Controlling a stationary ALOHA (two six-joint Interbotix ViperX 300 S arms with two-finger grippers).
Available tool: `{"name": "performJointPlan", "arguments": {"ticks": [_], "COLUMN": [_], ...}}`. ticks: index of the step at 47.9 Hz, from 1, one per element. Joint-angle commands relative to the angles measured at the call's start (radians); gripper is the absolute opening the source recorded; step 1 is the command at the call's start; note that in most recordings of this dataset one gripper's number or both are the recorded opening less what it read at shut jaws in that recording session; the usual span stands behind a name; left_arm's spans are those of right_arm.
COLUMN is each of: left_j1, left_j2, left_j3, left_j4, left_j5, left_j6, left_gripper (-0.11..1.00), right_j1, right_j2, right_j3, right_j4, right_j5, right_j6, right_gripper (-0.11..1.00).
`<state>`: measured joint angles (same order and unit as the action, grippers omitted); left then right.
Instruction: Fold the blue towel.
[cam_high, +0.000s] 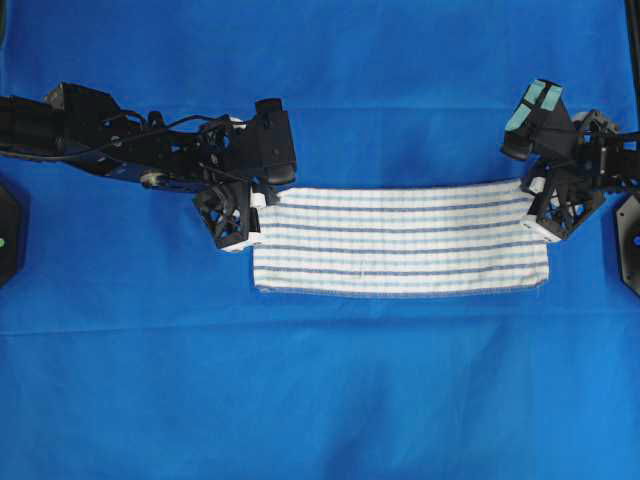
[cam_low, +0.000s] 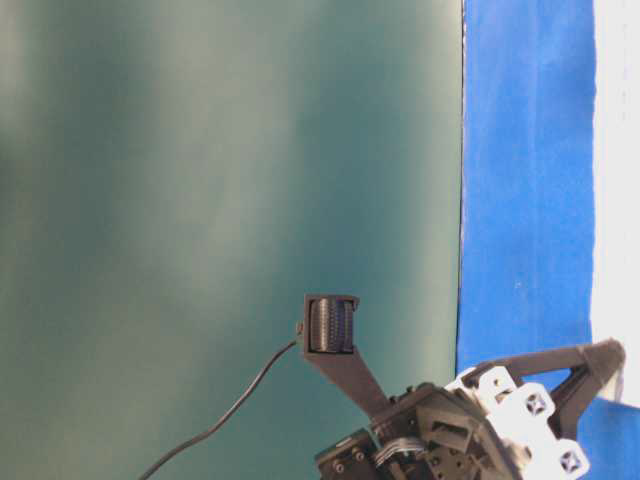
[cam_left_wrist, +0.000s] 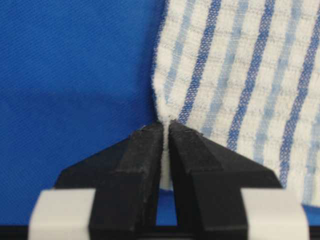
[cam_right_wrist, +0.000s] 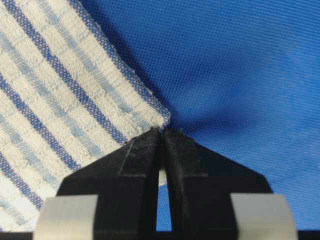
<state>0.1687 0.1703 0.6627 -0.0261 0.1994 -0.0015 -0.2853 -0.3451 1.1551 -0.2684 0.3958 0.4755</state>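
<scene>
The blue towel (cam_high: 400, 240), white with thin blue stripes, lies as a wide band in the middle of the overhead view, folded over on itself. My left gripper (cam_high: 257, 206) is shut on the towel's upper-left corner; in the left wrist view the cloth (cam_left_wrist: 240, 75) runs down between the closed jaws (cam_left_wrist: 166, 131). My right gripper (cam_high: 535, 192) is shut on the upper-right corner; in the right wrist view the towel (cam_right_wrist: 55, 95) ends in a corner pinched at the jaw tips (cam_right_wrist: 162, 131). Both held corners sit slightly raised.
A large plain blue sheet (cam_high: 320, 400) covers the whole table under the towel. Both arm bodies stretch in from the left (cam_high: 110, 140) and right (cam_high: 600, 150) edges. The table-level view shows a green backdrop (cam_low: 200, 200), a strip of the blue sheet and part of an arm (cam_low: 450, 420).
</scene>
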Motion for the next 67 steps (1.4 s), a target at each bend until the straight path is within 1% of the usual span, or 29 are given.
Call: {"name": "performJointPlan", "arguments": {"ticks": [1,8,13,17,28,32,43,49,53,59,67], "left_j1": [0.009,0.011,0.011,0.008,-0.014,-0.023,-0.035,-0.055,-0.08,-0.141,-0.213], "left_j2": [-0.052,-0.137,-0.19,-0.218,-0.262,-0.278,-0.308,-0.302,-0.299,-0.291,-0.275], "left_j3": [-0.021,-0.061,-0.086,-0.101,-0.13,-0.14,-0.144,-0.149,-0.153,-0.158,-0.173], "left_j4": [0.002,0.002,0.002,0.002,0.002,0.002,0.002,0.002,0.002,0.002,0.002], "left_j5": [0.046,0.166,0.227,0.253,0.282,0.29,0.295,0.278,0.252,0.181,0.087], "left_j6": [-0.005,-0.005,-0.003,-0.003,-0.002,-0.002,-0.005,-0.009,-0.014,-0.015,-0.015], "left_gripper": [0.01,0.01,0.01,0.01,0.01,0.01,0.01,0.01,0.01,0.01,0.01], "right_j1": [-0.003,-0.003,-0.002,0.006,0.06,0.067,0.069,0.064,0.052,0.02,-0.057], "right_j2": [-0.049,-0.152,-0.233,-0.301,-0.495,-0.534,-0.528,-0.499,-0.476,-0.434,-0.354], "right_j3": [-0.023,-0.061,-0.084,-0.097,-0.123,-0.127,-0.129,-0.133,-0.144,-0.169,-0.212], "right_j4": [-0.002,-0.002,-0.002,-0.002,0.002,0.003,0.002,-0.008,-0.02,-0.043,-0.087], "right_j5": [0.012,0.092,0.147,0.181,0.253,0.262,0.265,0.233,0.201,0.146,0.089], "right_j6": [0.003,-0.002,-0.003,-0.002,0.003,0.005,0.002,0.005,0.005,0.006,0.006], "right_gripper": [0.03,0.03,0.03,0.03,0.03,0.03,0.03,0.03,0.03,0.03,0.03]}}
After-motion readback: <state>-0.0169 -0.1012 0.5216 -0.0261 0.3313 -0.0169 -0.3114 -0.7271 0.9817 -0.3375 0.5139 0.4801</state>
